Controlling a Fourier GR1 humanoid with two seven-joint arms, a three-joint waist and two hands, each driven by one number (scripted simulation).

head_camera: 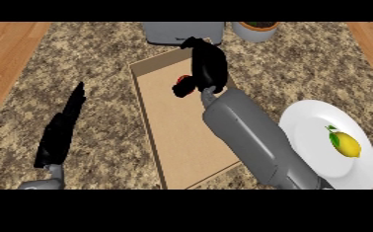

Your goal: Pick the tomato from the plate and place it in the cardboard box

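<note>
Where granite counter [102, 53] borders wood

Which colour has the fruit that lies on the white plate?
Yellow, with a green leaf: the fruit on the plate, in the head view.

The counter [94, 53] is speckled brown, tan and black granite, edged by orange-brown wood [18, 43]. The cardboard box [175, 137] is plain tan. A sliver of red tomato [184, 82] shows under the black right hand [204, 65], whose forearm is grey. The left hand [62, 127] is black too. The plate [313, 127] is white, bearing a yellow lemon [347, 144] with a green leaf.
</note>
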